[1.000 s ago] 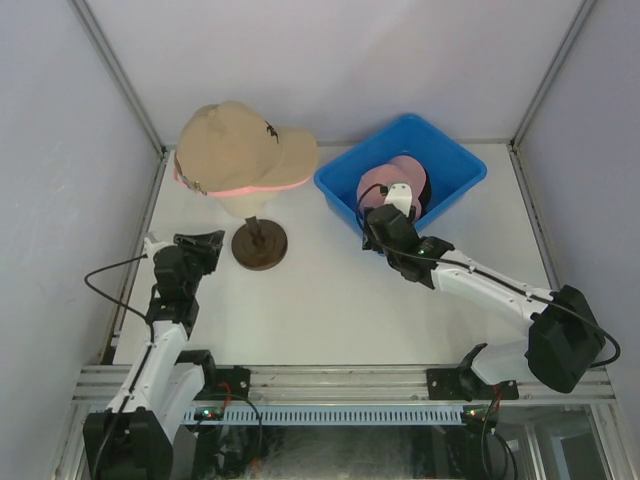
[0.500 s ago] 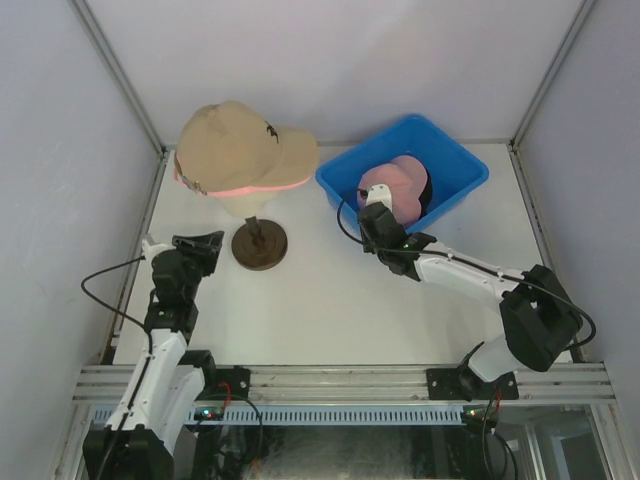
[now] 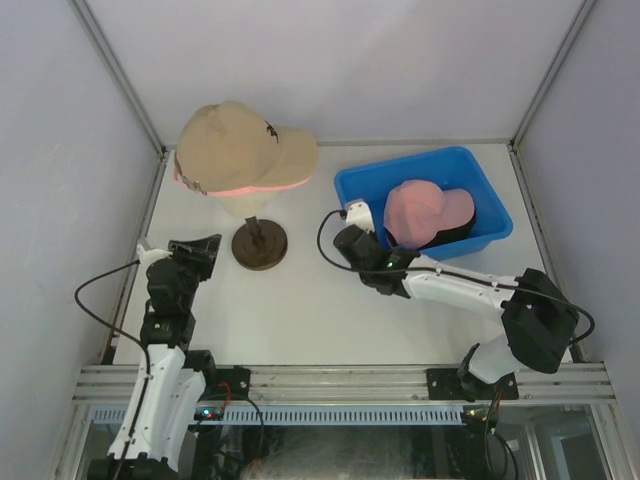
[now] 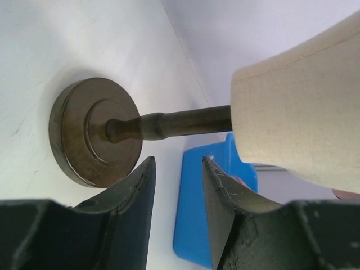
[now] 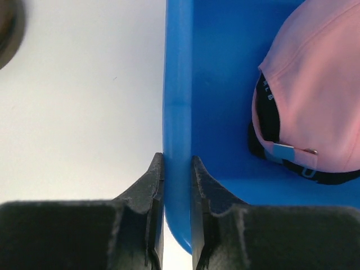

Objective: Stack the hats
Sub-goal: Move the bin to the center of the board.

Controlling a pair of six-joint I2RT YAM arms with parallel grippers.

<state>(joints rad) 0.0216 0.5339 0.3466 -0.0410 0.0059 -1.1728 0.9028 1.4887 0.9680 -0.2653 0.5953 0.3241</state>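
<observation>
Pressure on the wrong thing is our first worry. Our right gripper (image 5: pixel 177 163) is pinching the thin side wall of the blue plastic bin (image 5: pixel 178 84), one finger outside and one inside, low in the right-wrist view; it holds no hat. The pink fabric baseball cap (image 5: pixel 315 84) lies inside the bin, at the right of that view, apart from the fingers. A black cap (image 3: pixel 452 233) shows under it in the overhead view.

If we pull or lift by this wall, the light bin may tip or skid on the white table (image 3: pixel 320 300), and the loose caps could slide to one end or spill out. The smooth plastic may also slip out of the pinch. We judge that we must let go and reach over the wall before any hat can be taken, and the fingers could then catch the rim.

Our left gripper (image 4: pixel 177 169) stands half spread and empty at the left of the overhead view. It is just beside the round brown wooden base (image 4: pixel 84 135) of the beige egg-shaped mannequin head (image 4: pixel 298 112). The tan baseball cap (image 3: pixel 235 140) sits on that head at upper left, with the rim of a second pink cap (image 3: pixel 255 188) showing beneath it. A careless swing there could knock the stand over and drop the stack.
</observation>
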